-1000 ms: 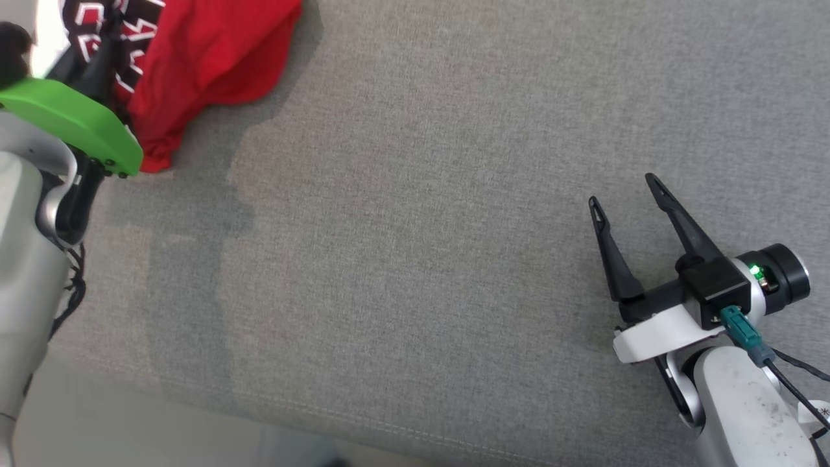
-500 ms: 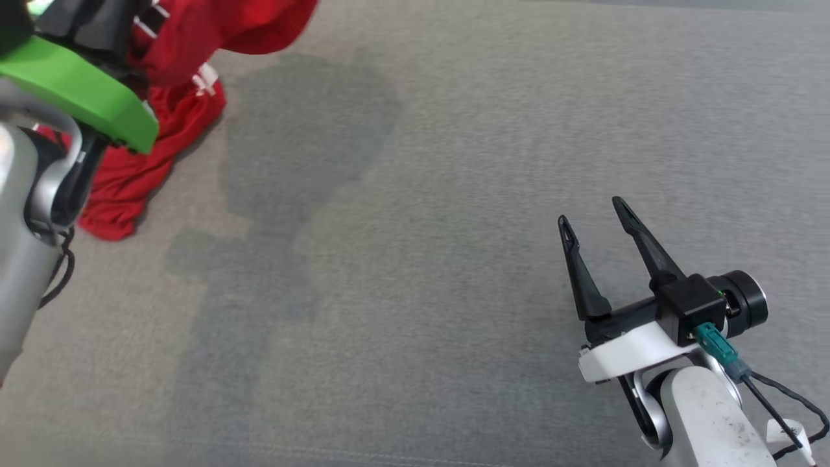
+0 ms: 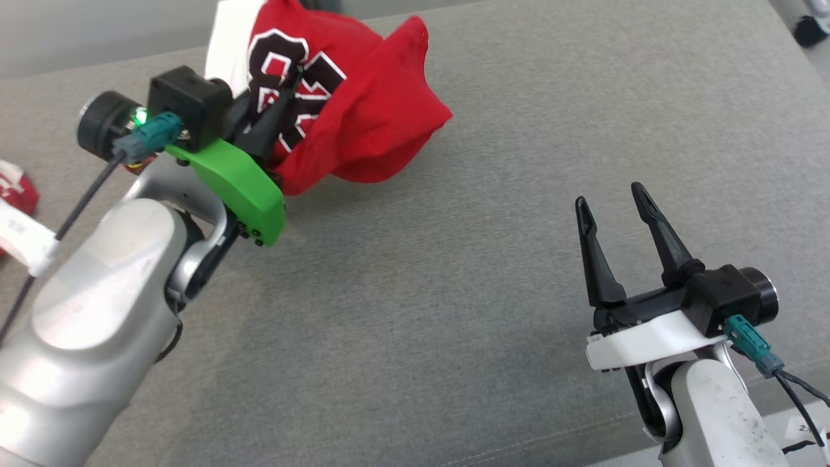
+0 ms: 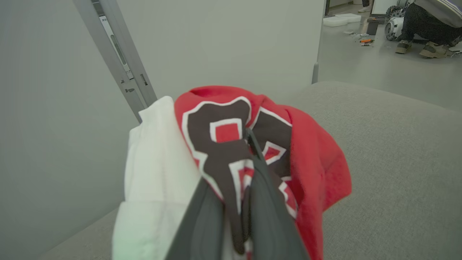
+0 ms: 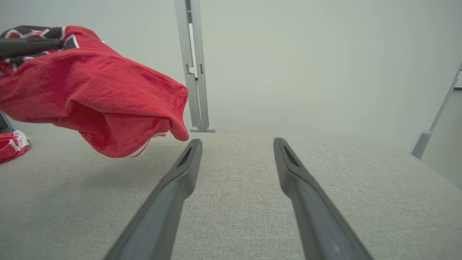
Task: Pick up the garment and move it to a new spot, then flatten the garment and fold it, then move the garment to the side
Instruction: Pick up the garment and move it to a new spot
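Garment: a red jersey [image 3: 369,130] with black-and-white numbers and a white part sits toward 11 o'clock in the head view, bunched and lifted over the grey cushion [image 3: 454,292]. In the right wrist view its lowest fold [image 5: 108,144] hangs close above the cushion with a shadow beneath; whether any edge touches cannot be told.
Left gripper: toward 10 o'clock in the head view [image 3: 288,87], behind a green bracket. Its two dark fingers are drawn narrow and pinch a fold of the printed numbers between them, seen plainly in the left wrist view [image 4: 248,139].
Right gripper: toward 4 o'clock in the head view [image 3: 608,194], well apart from the garment, fingers pointing to about 12 o'clock. Its jaws stand wide with nothing between them, well above the cushion [image 5: 237,141].
Second cloth: a small red-and-white piece [image 3: 13,185] lies on the cushion toward 9 o'clock at the head view's edge.
Background: a grey metal post [image 5: 193,65] stands against a pale wall beyond the cushion; a crouching person [image 4: 429,25] shows toward 1 o'clock in the left wrist view.
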You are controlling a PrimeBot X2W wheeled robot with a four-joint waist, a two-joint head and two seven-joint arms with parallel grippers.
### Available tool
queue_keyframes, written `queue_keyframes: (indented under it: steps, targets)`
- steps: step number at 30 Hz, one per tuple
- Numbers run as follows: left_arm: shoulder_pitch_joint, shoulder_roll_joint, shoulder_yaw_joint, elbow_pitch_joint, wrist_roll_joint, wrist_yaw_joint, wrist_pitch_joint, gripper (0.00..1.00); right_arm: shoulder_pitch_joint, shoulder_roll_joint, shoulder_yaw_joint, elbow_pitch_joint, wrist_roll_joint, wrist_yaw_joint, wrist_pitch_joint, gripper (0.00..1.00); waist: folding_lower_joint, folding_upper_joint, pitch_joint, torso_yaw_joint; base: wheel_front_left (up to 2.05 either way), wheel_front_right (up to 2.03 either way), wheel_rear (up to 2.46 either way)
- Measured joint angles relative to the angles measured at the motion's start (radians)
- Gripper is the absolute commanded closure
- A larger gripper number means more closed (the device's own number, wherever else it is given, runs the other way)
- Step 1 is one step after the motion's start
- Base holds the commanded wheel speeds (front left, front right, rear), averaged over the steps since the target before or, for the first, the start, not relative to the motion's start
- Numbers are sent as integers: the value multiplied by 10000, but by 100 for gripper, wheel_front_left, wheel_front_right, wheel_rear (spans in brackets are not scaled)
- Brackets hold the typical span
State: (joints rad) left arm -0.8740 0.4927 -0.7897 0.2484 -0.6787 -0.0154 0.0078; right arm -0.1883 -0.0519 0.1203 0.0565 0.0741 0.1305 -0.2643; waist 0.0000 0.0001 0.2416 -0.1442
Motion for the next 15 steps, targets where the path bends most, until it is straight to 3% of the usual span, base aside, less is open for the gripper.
queue_keyframes:
  steps: [5,11,12,13,14,15]
  targets:
    - [300,-1112,-571,1710,79,-291,-665,100,-2,0,-50,-69,224,0,0,0,0,0,280,-894,0,0,0]
    - [468,-2382,-915,4071,-12,-621,-1595,100,-244,10,146,-79,320,2,0,0,0,0,923,-1392,0,0,0]
    - [476,-2587,-930,4380,-36,-654,-1814,84,-279,10,153,-77,322,2,0,0,0,0,1015,-1464,0,0,0]
    - [476,-2748,-959,4585,-38,-704,-1946,11,-281,12,151,-77,320,2,0,0,0,0,1073,-1518,0,0,0]
    - [476,-2961,-999,4805,-42,-732,-2077,0,-280,10,142,-73,295,2,0,0,0,0,1130,-1574,0,0,0]
    - [476,-3166,-1005,4966,-42,-777,-2259,0,-277,8,144,-65,276,0,0,0,0,0,1163,-1610,0,0,0]
